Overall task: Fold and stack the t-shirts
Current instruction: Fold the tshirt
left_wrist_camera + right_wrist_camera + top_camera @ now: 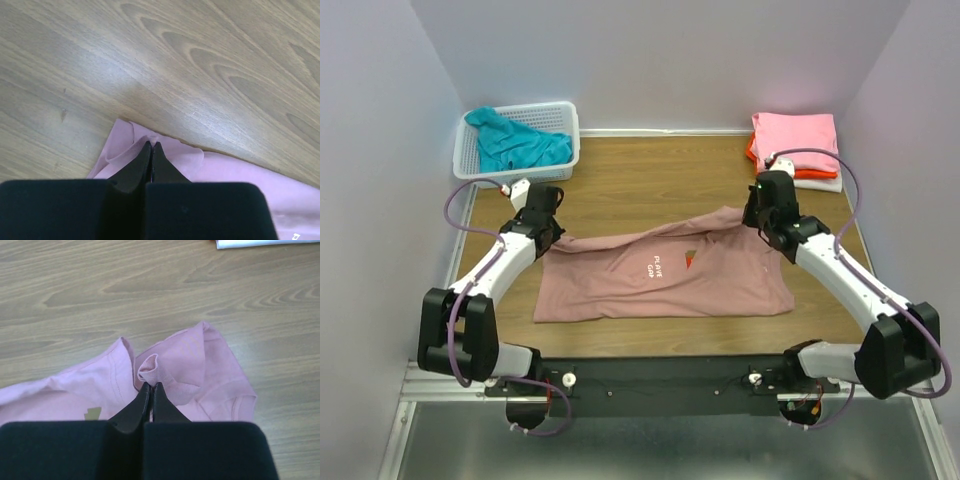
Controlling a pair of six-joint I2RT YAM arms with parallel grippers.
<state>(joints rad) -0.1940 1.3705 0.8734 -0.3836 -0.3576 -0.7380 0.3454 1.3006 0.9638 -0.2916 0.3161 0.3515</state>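
The dusty-pink t-shirt lies spread across the middle of the tabletop, somewhat nearer the near edge. The print faces up, and the white lettering is partly lost in a crease. The near part of the cloth lies flat on the wood. The far edge is gathered into a ridge running from the left side up toward the right side.

The left gripper is at the shirt's far-left corner. Its jaws are closed tight together on a small fold of the pink cloth, with bare wood beyond the tips.

The right gripper is at the far-right corner of the shirt. Its jaws are likewise pressed together, pinching a small raised loop of fabric, with a sleeve bunched just beyond.

A teal t-shirt lies crumpled inside a white lattice basket at the far-left corner.

At the far-right corner is a folded stack just beyond the shirt. It has a bright pink t-shirt on top, an orange t-shirt showing at its left edge, and a white t-shirt at the bottom.
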